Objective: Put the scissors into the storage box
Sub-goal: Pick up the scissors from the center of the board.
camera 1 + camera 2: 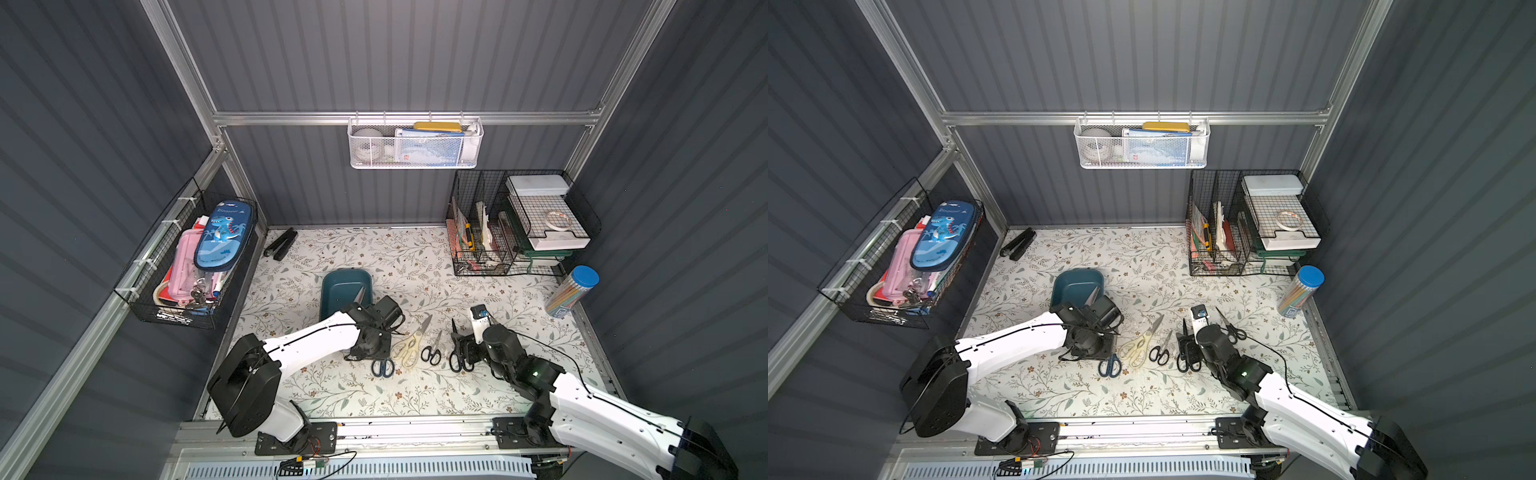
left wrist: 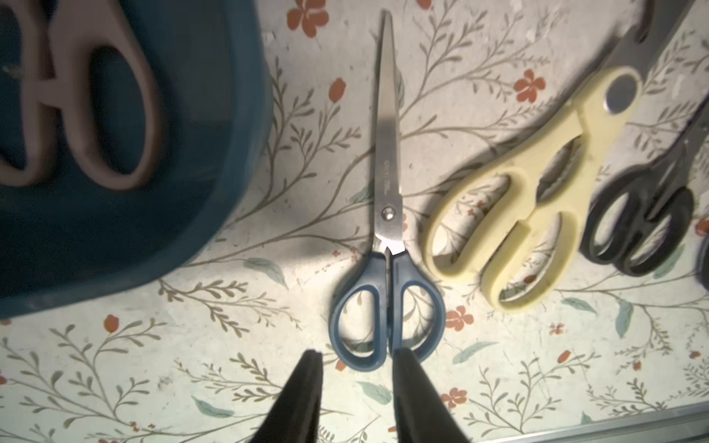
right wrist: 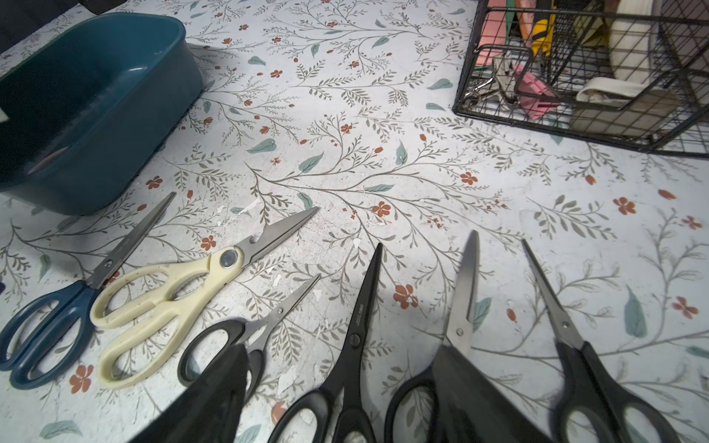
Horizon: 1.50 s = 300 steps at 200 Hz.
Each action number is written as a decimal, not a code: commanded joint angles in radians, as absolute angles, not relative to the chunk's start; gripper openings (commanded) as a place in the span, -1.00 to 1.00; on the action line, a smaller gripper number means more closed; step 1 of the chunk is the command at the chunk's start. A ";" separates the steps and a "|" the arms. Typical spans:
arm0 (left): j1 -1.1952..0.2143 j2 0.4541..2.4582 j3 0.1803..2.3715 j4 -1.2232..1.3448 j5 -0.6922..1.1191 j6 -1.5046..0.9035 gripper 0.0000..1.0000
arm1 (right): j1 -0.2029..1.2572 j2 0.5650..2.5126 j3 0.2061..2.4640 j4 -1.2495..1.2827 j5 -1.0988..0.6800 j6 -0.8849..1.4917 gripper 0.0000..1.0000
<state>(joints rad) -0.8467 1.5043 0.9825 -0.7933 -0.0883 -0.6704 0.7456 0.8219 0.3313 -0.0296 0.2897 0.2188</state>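
Observation:
The teal storage box (image 1: 332, 299) stands mid-table and holds pink-handled scissors (image 2: 88, 115). In front of it several scissors lie in a row: dark-blue-handled (image 2: 387, 299), cream-handled shears (image 3: 161, 299), a small black pair (image 3: 230, 337), an all-black pair (image 3: 356, 337), and two more black-handled pairs (image 3: 462, 299) (image 3: 587, 364). My left gripper (image 2: 356, 356) hangs open just above the blue handles, holding nothing. My right gripper (image 3: 341, 356) stands wide open over the all-black pair, one finger on each side and nothing gripped.
Black wire baskets (image 1: 511, 232) stand at the back right and a pencil tube with a blue lid (image 1: 575, 291) at the right edge. A black stapler-like bar (image 1: 282, 244) lies back left. A wire basket (image 1: 187, 266) and a white mesh basket (image 1: 415, 143) hang on the walls.

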 commanded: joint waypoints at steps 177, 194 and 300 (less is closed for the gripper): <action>-0.850 1.657 0.819 -0.622 -0.072 -0.728 -0.47 | 0.761 0.816 0.356 -0.025 0.306 0.208 0.62; -0.850 1.667 0.824 -0.624 -0.073 -0.724 -0.68 | 0.762 0.819 0.357 -0.023 0.306 0.207 0.62; -0.853 1.624 0.943 -0.716 -0.108 -0.646 -1.00 | 0.767 0.818 0.357 -0.023 0.315 0.207 0.62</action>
